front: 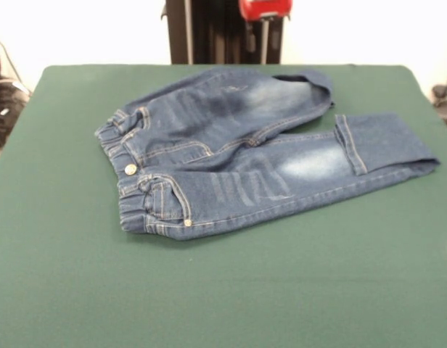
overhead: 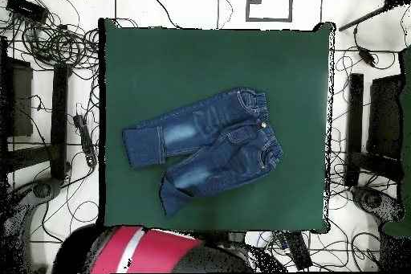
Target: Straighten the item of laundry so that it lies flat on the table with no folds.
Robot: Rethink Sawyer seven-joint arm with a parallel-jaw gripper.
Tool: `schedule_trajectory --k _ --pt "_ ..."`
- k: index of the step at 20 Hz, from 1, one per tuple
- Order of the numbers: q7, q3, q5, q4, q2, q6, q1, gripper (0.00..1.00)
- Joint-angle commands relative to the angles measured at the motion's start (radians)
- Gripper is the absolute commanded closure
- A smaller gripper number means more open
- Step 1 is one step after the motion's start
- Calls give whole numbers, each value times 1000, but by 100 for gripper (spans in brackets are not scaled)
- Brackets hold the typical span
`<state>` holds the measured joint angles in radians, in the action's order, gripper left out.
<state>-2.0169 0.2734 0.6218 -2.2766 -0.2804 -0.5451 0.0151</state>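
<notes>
Front view: the jeans [front: 245, 156] are best flattened by unfolding the turned-back cuff [front: 383, 141] on the table [front: 223, 290]; the claw's opening cannot be told.

jeans [front: 245, 163] mid-table [front: 223, 290], nearer pedestal side

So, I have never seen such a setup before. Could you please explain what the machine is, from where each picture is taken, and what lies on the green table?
The machine is a robot arm, red and black, standing at one side of the table. One picture looks across the table toward the robot; the other looks straight down, with the robot at the bottom. On the green top lies a small pair of blue jeans, front side up. One leg's end is folded back on itself, so they are not fully flat. Nothing is held: the arm is drawn back, away from the jeans, and its gripper cannot be made out.
</notes>
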Motion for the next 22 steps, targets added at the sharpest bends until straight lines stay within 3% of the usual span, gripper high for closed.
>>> schedule_trajectory --k 1,10,22 --pt "-62 -60 -43 174 21 -18 48 0" --pt "-51 -46 -96 242 100 -92 129 0" --pt "-90 -65 -166 300 129 -69 178 0"
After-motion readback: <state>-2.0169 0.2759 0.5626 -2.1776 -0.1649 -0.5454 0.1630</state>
